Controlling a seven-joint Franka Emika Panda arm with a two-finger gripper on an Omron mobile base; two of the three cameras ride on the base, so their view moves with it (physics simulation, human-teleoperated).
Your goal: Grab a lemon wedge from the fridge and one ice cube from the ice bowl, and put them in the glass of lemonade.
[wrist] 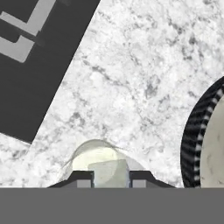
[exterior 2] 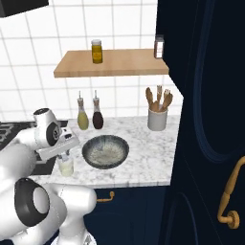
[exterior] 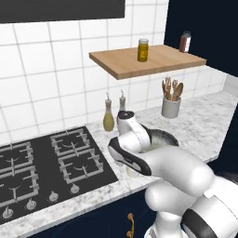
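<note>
My gripper (wrist: 108, 177) hangs just above the glass of lemonade (wrist: 98, 155), a small pale yellow tumbler on the marble counter. A pale ice cube (wrist: 108, 171) sits between the two fingertips, which are shut on it. From the right base view the gripper (exterior 2: 64, 154) is right over the glass (exterior 2: 66, 167), with the ice bowl (exterior 2: 105, 151) just to its right. In the left base view my arm hides most of the glass (exterior: 131, 172) and part of the ice bowl (exterior: 163, 136). The bowl's dark rim (wrist: 197, 135) is at the right of the hand view. The lemon wedge and the fridge are out of view.
The black stove (exterior: 46, 162) lies left of the glass. Two slim bottles (exterior 2: 90, 116) stand by the tiled wall, and a grey cup of wooden utensils (exterior 2: 157, 117) further right. A wooden shelf (exterior 2: 112, 63) with jars hangs above. A navy cabinet (exterior 2: 210, 119) stands close on the right.
</note>
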